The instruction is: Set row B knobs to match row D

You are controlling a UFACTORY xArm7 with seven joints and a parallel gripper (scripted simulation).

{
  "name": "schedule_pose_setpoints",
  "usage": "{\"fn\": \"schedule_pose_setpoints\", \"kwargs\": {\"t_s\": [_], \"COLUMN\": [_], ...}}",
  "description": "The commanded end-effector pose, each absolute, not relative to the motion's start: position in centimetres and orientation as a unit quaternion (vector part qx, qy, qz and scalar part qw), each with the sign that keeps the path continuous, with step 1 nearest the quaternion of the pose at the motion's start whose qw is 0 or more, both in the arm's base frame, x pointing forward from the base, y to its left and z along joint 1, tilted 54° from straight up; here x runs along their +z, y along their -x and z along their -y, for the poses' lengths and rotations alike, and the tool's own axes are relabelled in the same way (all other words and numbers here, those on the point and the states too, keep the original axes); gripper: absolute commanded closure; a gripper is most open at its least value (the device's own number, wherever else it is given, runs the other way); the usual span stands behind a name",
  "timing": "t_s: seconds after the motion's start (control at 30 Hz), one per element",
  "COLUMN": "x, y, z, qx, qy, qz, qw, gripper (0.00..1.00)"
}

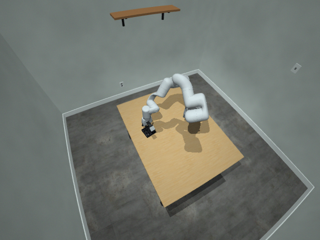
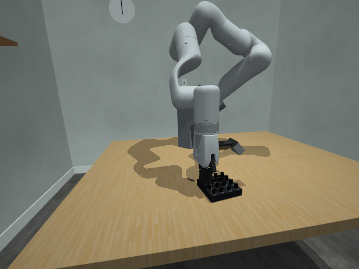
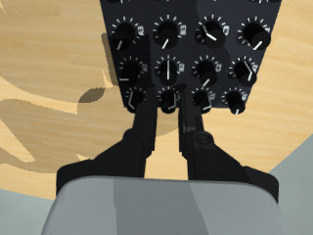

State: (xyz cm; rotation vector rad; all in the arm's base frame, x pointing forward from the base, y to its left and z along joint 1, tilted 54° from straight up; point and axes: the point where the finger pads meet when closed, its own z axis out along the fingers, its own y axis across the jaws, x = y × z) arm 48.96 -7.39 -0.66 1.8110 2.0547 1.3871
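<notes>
The knob box (image 1: 148, 136) (image 2: 227, 196) (image 3: 190, 53) stands on the table. In the wrist view row 1 is nearest me and row 4 is cut off at the top. My gripper (image 2: 205, 182) (image 3: 168, 101) points down at the B1 end, its narrowly spaced fingers on either side of knob B1 (image 3: 168, 101), with slim gaps visible. B1's line is partly hidden. In that view B2 (image 3: 164, 72) has its line straight up the image, D2 (image 3: 241, 72) up-left. B3 (image 3: 165, 35) and D3 (image 3: 252, 35) both point down-left. D1 (image 3: 236, 104) shows its line low on its side.
Knobs A1 (image 3: 132, 103) and C1 (image 3: 201, 102) stand close outside the fingers. The wooden table (image 1: 180, 167) (image 2: 115, 217) has its edge a short way from the box in the top view. A shelf (image 1: 144, 12) is high on the wall.
</notes>
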Motion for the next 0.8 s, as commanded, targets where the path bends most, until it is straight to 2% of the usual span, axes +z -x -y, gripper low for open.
{"fn": "schedule_pose_setpoints", "kwargs": {"t_s": [0.0, 0.4, 0.43, 0.77], "x": [-0.59, -0.59, -0.59, -0.59], "y": [-49.0, -49.0, -49.0, -49.0], "z": [7.56, 7.56, 7.56, 7.56], "qx": [0.451, 0.451, 0.451, 0.451], "qy": [-0.59, -0.59, -0.59, -0.59], "qz": [-0.668, -0.668, -0.668, -0.668], "qw": [0.037, 0.037, 0.037, 0.037], "gripper": [0.81, 0.81, 0.92, 0.92]}}
